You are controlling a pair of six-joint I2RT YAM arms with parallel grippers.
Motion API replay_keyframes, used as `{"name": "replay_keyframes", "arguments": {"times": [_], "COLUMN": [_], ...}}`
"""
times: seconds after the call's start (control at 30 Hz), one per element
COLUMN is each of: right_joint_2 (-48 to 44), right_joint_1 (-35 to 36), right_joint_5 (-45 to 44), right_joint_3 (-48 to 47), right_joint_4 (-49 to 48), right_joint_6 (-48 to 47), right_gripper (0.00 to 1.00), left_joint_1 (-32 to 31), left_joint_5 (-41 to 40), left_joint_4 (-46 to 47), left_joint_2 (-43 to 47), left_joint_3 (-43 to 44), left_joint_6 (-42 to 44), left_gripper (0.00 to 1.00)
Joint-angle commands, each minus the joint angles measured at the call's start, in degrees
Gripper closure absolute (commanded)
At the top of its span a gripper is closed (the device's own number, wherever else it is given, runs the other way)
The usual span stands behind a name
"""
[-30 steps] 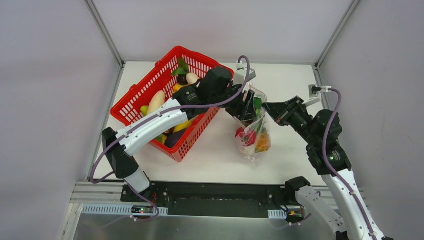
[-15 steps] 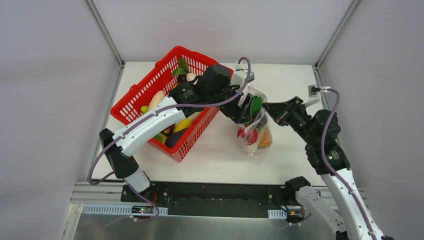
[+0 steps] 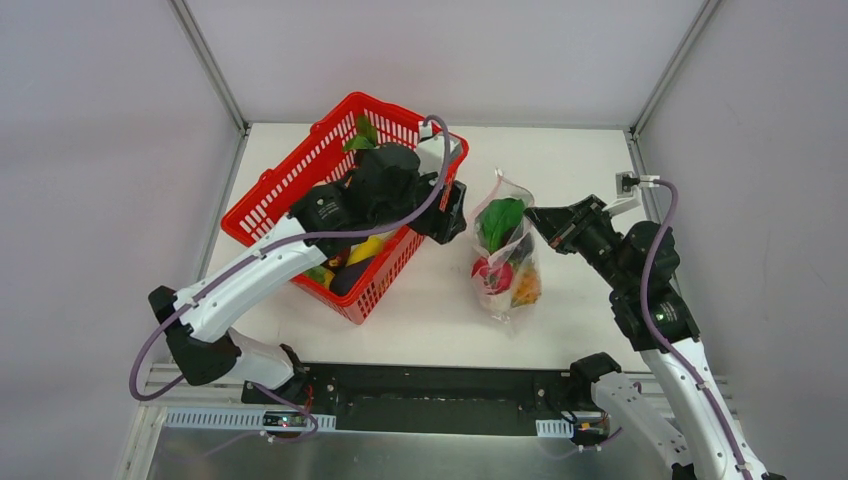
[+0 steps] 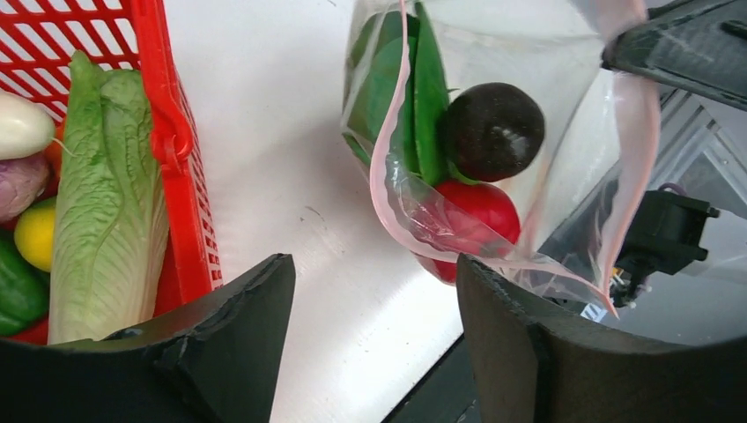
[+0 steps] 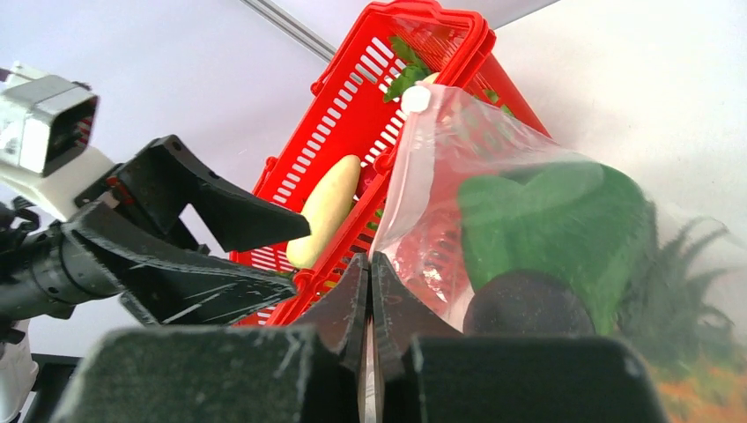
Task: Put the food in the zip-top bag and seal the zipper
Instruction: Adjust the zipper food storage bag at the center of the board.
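Arms sit apart: we see the left gripper [image 3: 452,212] hanging between the red basket [image 3: 390,282] and the zip-top bag [image 3: 505,255], jaws spread, nothing in them. Right gripper [image 3: 532,216] reaches in from the right, jaws pressed together on the bag's mouth edge, holding it up. Bag hangs over the table [image 3: 590,170] near the basket, mouth gaping, zipper [image 4: 380,176] unsealed. Inside we make out green leafy vegetable [image 3: 497,220], dark eggplant [image 4: 491,130], red fruit [image 3: 494,272], orange pineapple [image 3: 526,288].

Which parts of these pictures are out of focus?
Right wrist view: the right gripper and the pineapple inside the zip-top bag look soft, the red basket crisper. Left wrist view: the left gripper is dark and blurred. Top view: evenly lit.
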State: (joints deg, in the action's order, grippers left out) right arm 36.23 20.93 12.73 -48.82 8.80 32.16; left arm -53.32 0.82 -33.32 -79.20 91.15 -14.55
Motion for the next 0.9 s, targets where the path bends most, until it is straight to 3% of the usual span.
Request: {"name": "replay_keyframes", "arguments": {"times": [0.0, 0.13, 0.3, 0.4, 0.6, 0.73, 0.87], "right_joint_2": [-0.9, -0.6, -0.7, -1.0, -0.9, 0.3, 2.1], "right_joint_1": [0.1, 0.1, 0.1, 0.1, 0.1, 0.1, 0.1], "right_joint_5": [0.3, 0.0, 0.5, 0.2, 0.2, -3.4, -4.7], "right_joint_3": [0.1, -0.6, -0.5, -0.4, -0.1, 0.5, -4.2], "right_joint_4": [-5.8, -5.2, -4.8, -4.6, -3.8, -1.6, 4.2], "right_joint_6": [-0.4, -0.5, -0.5, -0.7, -1.1, -2.8, -5.4], "right_gripper": [1.0, 1.0, 1.0, 1.0, 1.0, 1.0, 1.0], "left_joint_1": [-0.5, -0.4, -0.3, -0.1, 0.4, 0.7, 1.3], "left_joint_5": [3.0, 9.2, 6.8, 5.3, 9.3, 3.1, 7.6], "left_joint_4": [-1.1, -1.6, -0.6, -0.4, 3.7, 5.0, -1.3], "left_joint_2": [-4.3, -9.3, -11.2, -12.7, -12.0, -10.0, -13.2], "left_joint_3": [1.8, 5.4, 5.1, 5.0, 4.4, 5.2, 15.5], "left_joint_6": [-1.6, -4.4, -7.5, -8.2, -9.1, -7.9, -6.6], "left_gripper": [0.35, 0.39, 0.37, 0.43, 0.77, 0.99, 1.0]}}
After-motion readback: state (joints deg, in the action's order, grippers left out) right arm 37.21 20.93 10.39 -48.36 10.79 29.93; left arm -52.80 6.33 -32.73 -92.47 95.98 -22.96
